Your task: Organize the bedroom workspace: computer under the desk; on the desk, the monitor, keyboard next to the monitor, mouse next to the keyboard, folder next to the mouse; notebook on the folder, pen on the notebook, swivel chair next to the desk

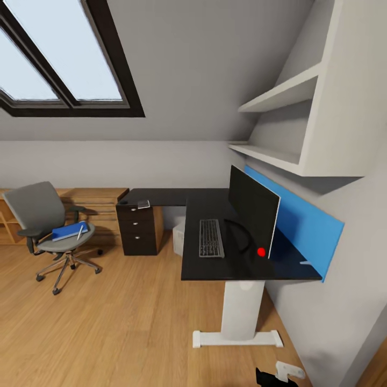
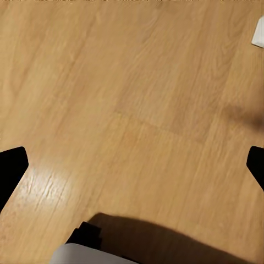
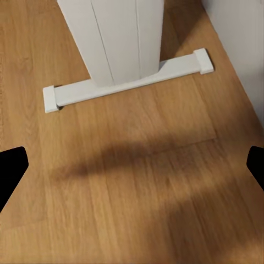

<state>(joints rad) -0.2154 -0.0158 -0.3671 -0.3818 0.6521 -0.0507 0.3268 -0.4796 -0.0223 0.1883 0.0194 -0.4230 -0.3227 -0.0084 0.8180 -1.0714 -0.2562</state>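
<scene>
Black flat worktop (image 1: 209, 204) at the picture's middle right holds the black monitor (image 1: 252, 207) and grey keyboard (image 1: 211, 237). Blue folder (image 1: 69, 230) waits on the grey swivel chair (image 1: 45, 217), lower left. Left end effector (image 2: 132, 165) and right end effector (image 3: 132, 165) are apart, holding nothing

The monitor (image 1: 253, 210) stands at an angle to the head camera, so its screen face can be seen, and it hides part of the blue back panel (image 1: 309, 223) behind it. The small object on the drawer unit (image 1: 143, 204) is too small to identify. The computer (image 1: 179, 232) under the desk (image 1: 215, 266) is mostly hidden by the desktop. The wooden shelf unit (image 1: 8, 226) is cut off at the picture's left edge and partly covered by the swivel chair (image 1: 45, 220). In both wrist views, the fingertips (image 2: 12, 168) (image 3: 11, 169) are cropped by the side edges. The desk's white pedestal (image 3: 113, 38) is cut off by the frame edge.
</scene>
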